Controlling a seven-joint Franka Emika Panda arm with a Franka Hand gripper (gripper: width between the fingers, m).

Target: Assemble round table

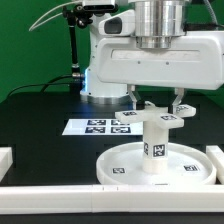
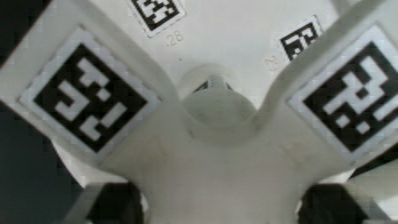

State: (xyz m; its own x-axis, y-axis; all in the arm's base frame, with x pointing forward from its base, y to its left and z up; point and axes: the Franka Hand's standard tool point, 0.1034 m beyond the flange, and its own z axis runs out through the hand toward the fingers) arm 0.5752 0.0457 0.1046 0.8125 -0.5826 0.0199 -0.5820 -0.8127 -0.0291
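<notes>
The large rimmed round disc lies flat on the black table. The short post stands upright at its middle. The four-armed cross piece sits level on top of the post. My gripper comes straight down over it, and its jaws close on the cross piece from both sides. In the wrist view the cross piece fills the frame, with two tagged arms spreading out. My gripper has dark fingertips on both sides of the white arm. The disc shows behind.
The marker board lies behind the disc. White border rails run along the front, the exterior view's left and right. The arm's base stands at the back.
</notes>
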